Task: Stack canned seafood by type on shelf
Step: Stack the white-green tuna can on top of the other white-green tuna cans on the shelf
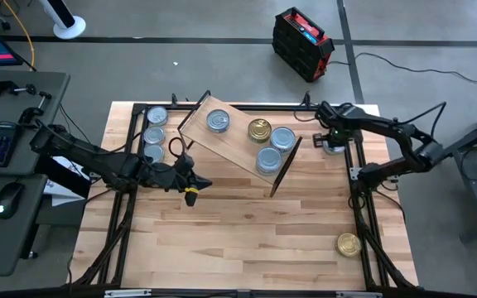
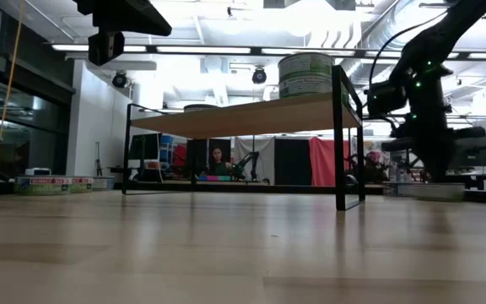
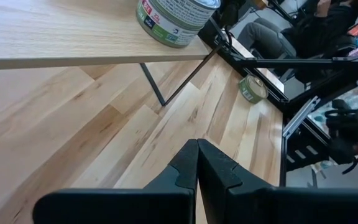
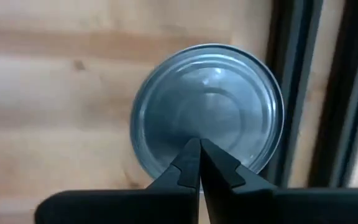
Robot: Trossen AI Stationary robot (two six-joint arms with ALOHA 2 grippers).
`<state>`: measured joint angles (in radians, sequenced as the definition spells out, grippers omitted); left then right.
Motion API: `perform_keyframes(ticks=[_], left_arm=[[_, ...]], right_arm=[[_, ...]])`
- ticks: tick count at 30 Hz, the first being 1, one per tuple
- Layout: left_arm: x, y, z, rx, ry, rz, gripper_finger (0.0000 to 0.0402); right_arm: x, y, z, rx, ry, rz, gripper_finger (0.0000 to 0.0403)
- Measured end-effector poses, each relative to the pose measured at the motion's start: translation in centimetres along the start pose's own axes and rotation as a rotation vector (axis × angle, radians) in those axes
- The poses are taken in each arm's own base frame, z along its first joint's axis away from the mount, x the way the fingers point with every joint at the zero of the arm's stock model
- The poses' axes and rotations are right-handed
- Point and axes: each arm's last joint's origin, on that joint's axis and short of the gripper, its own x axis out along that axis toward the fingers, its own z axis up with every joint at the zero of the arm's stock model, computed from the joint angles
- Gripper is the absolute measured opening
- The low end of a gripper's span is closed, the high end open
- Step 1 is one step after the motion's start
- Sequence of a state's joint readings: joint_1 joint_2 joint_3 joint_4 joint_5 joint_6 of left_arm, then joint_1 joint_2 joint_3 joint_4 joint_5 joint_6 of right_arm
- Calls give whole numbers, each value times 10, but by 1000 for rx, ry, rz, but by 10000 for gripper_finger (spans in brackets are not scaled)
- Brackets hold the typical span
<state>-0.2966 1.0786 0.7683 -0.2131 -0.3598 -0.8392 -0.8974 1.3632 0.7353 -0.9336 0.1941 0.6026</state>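
Right gripper (image 4: 197, 146), fingers clenched and empty, hovers directly above a round silver-blue tin (image 4: 207, 109) at the frame's upper right; left gripper (image 1: 190, 178) clenched mid-table.

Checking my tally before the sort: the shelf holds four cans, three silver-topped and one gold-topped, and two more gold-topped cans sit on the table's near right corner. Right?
Not quite. The high view shows only one gold-topped can on that corner; the shelf holds more than four cans.

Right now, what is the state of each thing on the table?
Left gripper: shut, empty, beside the shelf.
Right gripper: shut, above a silver can.
Shelf: standing, carrying more than four cans.
Gold can: upright, alone on the table.
Three cans: upright, left of the shelf.
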Motion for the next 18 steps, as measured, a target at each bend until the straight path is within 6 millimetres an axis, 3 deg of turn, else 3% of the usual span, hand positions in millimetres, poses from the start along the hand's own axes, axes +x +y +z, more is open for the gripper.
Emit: perform_keyframes(ticks=[8, 14, 18], left_arm=[[-1, -2, -2, 13, 22, -19, 0], [-3, -3, -8, 52, 58, -15, 0], [-3, -3, -10, 60, 67, -11, 0]], right_arm=[[-4, 13, -23, -176, 48, -56, 0], [21, 14, -59, -307, 133, -113, 0], [25, 17, -67, -311, 122, -47, 0]])
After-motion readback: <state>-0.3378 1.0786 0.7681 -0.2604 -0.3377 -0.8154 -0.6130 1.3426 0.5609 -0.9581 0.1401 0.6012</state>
